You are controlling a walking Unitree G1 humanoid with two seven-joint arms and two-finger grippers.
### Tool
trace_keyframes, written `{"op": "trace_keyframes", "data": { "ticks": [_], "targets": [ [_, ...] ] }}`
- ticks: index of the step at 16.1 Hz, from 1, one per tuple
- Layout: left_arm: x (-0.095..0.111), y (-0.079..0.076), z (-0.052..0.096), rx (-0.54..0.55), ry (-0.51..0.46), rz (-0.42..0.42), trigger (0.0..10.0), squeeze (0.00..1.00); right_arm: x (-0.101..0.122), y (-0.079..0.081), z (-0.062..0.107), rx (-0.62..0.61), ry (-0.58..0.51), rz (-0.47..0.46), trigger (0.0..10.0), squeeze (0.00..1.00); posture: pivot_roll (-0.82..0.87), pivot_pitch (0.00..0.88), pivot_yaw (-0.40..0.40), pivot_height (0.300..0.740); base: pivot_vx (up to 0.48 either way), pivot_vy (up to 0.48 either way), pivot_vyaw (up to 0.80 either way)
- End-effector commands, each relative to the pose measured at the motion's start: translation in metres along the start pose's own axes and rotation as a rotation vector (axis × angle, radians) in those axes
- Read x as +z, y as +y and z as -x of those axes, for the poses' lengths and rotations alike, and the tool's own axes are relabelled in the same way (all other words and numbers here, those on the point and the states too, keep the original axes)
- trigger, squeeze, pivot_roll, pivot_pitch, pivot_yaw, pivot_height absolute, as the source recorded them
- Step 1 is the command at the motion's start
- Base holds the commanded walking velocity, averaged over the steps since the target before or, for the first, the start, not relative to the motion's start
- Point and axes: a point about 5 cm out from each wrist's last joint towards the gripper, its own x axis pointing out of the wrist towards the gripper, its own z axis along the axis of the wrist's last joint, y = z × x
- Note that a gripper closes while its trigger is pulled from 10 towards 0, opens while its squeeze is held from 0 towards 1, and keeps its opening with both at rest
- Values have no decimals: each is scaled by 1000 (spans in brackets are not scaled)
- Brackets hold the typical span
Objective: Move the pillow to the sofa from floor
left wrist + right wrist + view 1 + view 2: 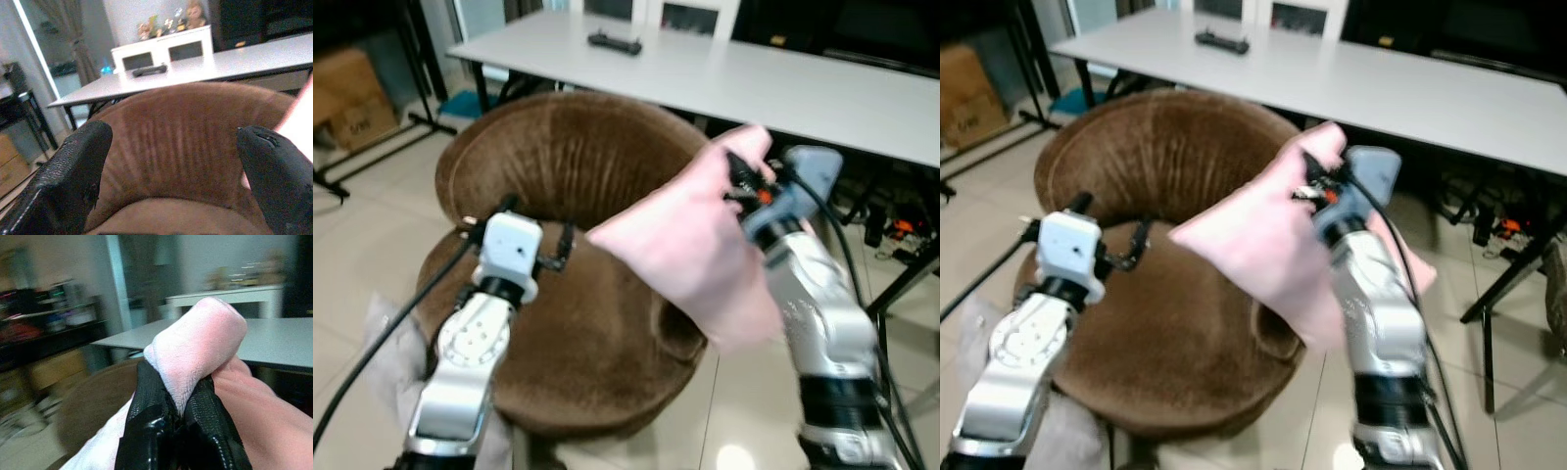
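Right gripper (pixel 178 423) holds pink pillow (pixel 680 250) above brown sofa (pixel 578 157)

Brown round chair (pixel 578 323) is sitting directly ahead; its seat is lying open between the two arms. Curved backrest (pixel 558 147) is walling off the far side. Pink pillow (pixel 685 259) is hanging over the seat's right half, blocking passage there. White table (pixel 754 78) is standing behind the backrest.
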Motion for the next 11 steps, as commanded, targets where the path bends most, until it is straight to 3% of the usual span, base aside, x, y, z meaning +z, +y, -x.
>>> {"op": "trace_keyframes", "data": {
  "ticks": [1,3,5,8,9,11],
  "targets": [
    [2,-2,-2,-6,-7,-6,10000,0,12,4,-7,51,-36,15,10000,0,87,0,-58,740,0,0,0],
    [3,-2,-2,-4,-12,-12,10000,0,20,19,-18,164,-41,31,10000,0,91,0,-60,740,0,0,0],
    [5,1,-1,11,-24,-15,10000,0,37,34,-27,276,-86,-15,10000,0,93,0,-65,740,0,0,0],
    [5,3,-1,21,-29,-16,10000,0,50,45,-36,337,-126,-44,10000,0,92,0,-66,740,0,0,0],
    [7,3,-1,23,-35,-16,10000,0,60,54,-47,387,-151,-93,10000,0,96,0,-70,740,0,0,0],
    [8,2,0,21,-39,-16,10000,0,55,64,-61,417,-134,-103,10000,0,99,0,-75,740,0,0,0]
  ]
}}
